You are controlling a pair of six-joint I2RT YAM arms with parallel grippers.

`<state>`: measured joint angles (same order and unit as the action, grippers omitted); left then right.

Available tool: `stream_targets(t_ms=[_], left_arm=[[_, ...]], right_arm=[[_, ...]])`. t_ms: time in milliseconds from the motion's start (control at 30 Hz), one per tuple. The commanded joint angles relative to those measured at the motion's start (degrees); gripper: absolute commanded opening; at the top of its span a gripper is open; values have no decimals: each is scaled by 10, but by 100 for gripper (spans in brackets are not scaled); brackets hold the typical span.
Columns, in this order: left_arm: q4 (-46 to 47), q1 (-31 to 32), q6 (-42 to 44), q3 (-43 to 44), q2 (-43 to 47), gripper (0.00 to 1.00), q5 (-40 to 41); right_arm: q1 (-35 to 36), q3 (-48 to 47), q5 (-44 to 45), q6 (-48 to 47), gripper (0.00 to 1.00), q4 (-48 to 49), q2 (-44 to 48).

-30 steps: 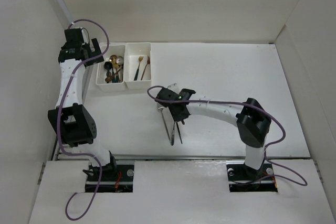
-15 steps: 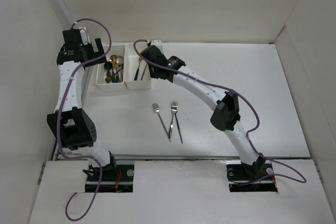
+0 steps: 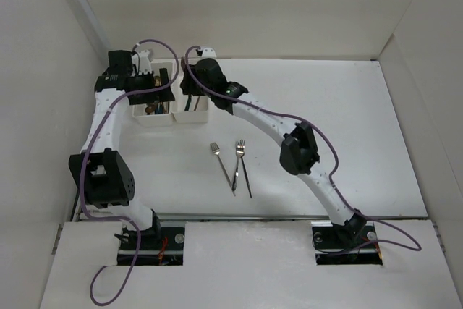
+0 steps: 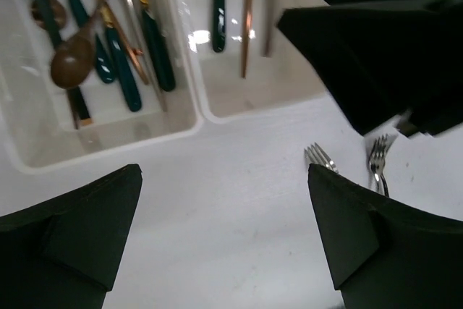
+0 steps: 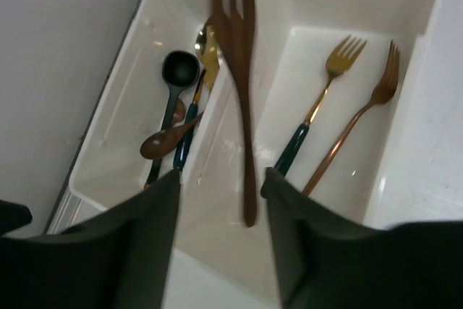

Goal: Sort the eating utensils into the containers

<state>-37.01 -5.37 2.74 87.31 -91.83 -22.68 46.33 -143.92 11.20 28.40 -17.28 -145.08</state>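
Observation:
Two joined white bins stand at the back left: the left bin (image 3: 145, 118) and the right bin (image 3: 195, 114). My right gripper (image 3: 189, 83) hangs open over the right bin (image 5: 414, 128). A long copper fork (image 5: 241, 99) lies loose between its fingers (image 5: 145, 229), over the inner wall, touching neither. The right bin also holds a gold fork with a green handle (image 5: 318, 110) and a copper fork (image 5: 354, 124). The left bin (image 5: 108, 135) holds several spoons (image 5: 173, 77). My left gripper (image 4: 224, 211) is open and empty above the left bin.
Three silver forks (image 3: 226, 166) (image 3: 242, 166) lie together on the white table in the middle; their tines also show in the left wrist view (image 4: 318, 155). White walls close in the left side and the back (image 3: 43, 70).
My right gripper has gone from the forks on the table up to the right bin, and the copper fork now sits free between its open fingers. My left gripper has swung right over the left bin.

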Motion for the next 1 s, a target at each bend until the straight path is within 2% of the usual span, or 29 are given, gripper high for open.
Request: stream_targets(t_ms=[0, 67, 167, 300, 433, 567, 600, 700, 800, 967], left_arm=[[-27, 30, 26, -20, 24, 99, -37], [-41, 57, 35, -32, 24, 99, -44], [-57, 86, 53, -62, 24, 99, -44], [-79, 160, 60, -87, 18, 99, -21], [-72, 233, 60, -125, -6, 99, 4], [-35, 265, 25, -162, -48, 98, 45], [-35, 272, 19, -162, -57, 96, 45], [-30, 297, -15, -143, -85, 96, 62], [-24, 330, -51, -137, -107, 96, 117], [-17, 360, -76, -151, -127, 96, 163]], right_arm=[[-11, 11, -45, 18, 61, 37, 13], [-12, 11, -45, 18, 69, 23, 31], [-17, 69, -16, 24, 70, 17, 90], [-28, 167, 57, 29, 71, -3, 196], [-51, 299, 172, 71, 71, -49, 336], [-88, 532, 212, 137, 71, -55, 497], [-88, 568, 219, 150, 71, -55, 556], [-94, 687, 240, 188, 69, -55, 635], [-94, 766, 240, 217, 69, -55, 711], [-88, 799, 269, 258, 67, -97, 787]])
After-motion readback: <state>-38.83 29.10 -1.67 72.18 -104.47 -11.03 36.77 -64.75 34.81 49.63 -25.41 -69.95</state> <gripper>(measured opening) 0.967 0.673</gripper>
